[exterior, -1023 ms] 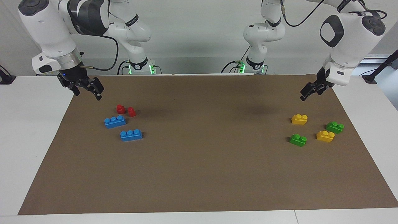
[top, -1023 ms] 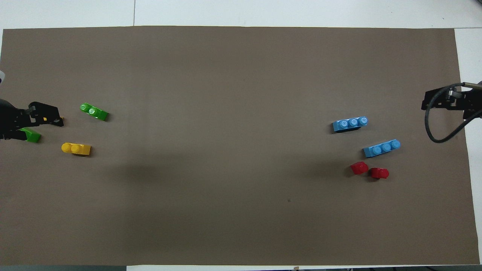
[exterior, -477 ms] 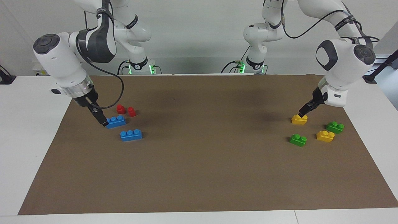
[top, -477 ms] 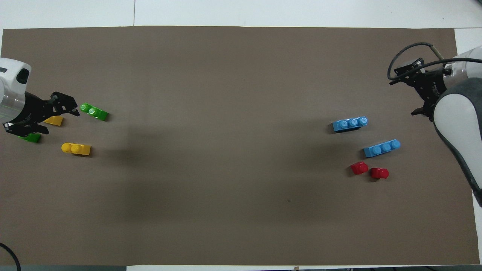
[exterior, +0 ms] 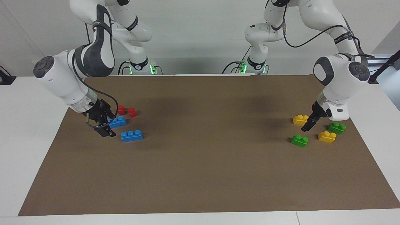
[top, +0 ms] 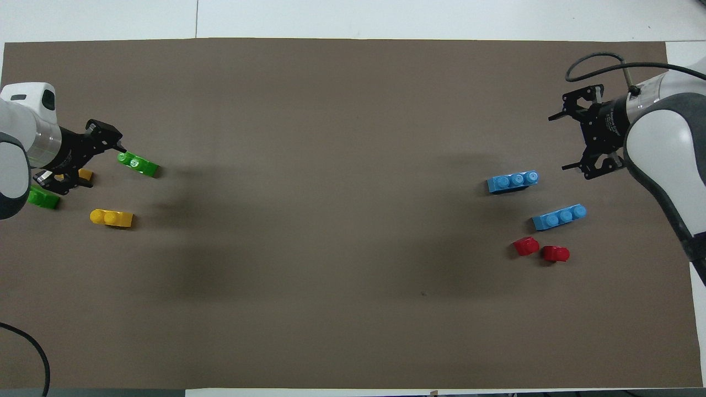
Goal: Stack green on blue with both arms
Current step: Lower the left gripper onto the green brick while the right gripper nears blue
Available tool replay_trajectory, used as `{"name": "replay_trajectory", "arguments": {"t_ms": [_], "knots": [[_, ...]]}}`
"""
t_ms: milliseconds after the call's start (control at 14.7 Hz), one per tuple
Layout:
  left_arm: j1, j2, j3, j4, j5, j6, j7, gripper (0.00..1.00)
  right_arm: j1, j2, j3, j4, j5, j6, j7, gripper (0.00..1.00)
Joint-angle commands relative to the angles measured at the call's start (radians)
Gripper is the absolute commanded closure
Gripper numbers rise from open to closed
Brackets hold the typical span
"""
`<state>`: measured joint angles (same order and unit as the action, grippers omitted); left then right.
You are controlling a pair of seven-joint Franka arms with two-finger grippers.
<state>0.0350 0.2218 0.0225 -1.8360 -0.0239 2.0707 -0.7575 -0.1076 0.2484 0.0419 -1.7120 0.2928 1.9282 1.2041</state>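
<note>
Two blue bricks (exterior: 118, 122) (exterior: 132, 135) lie on the brown mat at the right arm's end, also in the overhead view (top: 559, 216) (top: 513, 181). My right gripper (exterior: 107, 133) (top: 558, 142) hangs well above the mat and open just beside them, nothing between its fingers. Two green bricks (exterior: 299, 140) (exterior: 336, 127) sit at the left arm's end, also in the overhead view (top: 137, 163) (top: 43, 197). My left gripper (exterior: 305, 128) (top: 96, 162) is open and empty, well above the mat between the green and yellow bricks.
Two small red pieces (exterior: 121, 109) (exterior: 132, 112) lie just nearer to the robots than the blue bricks. Two yellow bricks (exterior: 301, 119) (exterior: 327, 137) sit among the green ones. The brown mat (exterior: 203, 162) covers most of the white table.
Both arms have swung down and out from the robots' edge of the mat. The right gripper now hangs beside the blue bricks, the left among the green and yellow ones. No brick has moved.
</note>
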Motion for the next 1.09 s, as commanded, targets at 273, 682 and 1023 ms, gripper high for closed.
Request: {"name": "replay_trajectory", "arguments": {"t_ms": [273, 682, 1023], "knots": [[0.01, 0.102, -0.006, 0.035, 0.004, 0.118, -0.187, 0.0, -0.03, 0.07, 0.006, -0.011, 0.063, -0.024, 0.035, 0.0], [0.01, 0.154, -0.004, 0.037, 0.007, 0.192, -0.246, 0.0, -0.026, 0.124, 0.007, -0.014, 0.071, -0.014, 0.005, 0.0], [0.025, 0.156, -0.004, -0.017, 0.009, 0.227, -0.27, 0.0, -0.032, 0.13, 0.007, -0.058, 0.071, 0.011, -0.038, 0.0]]}}
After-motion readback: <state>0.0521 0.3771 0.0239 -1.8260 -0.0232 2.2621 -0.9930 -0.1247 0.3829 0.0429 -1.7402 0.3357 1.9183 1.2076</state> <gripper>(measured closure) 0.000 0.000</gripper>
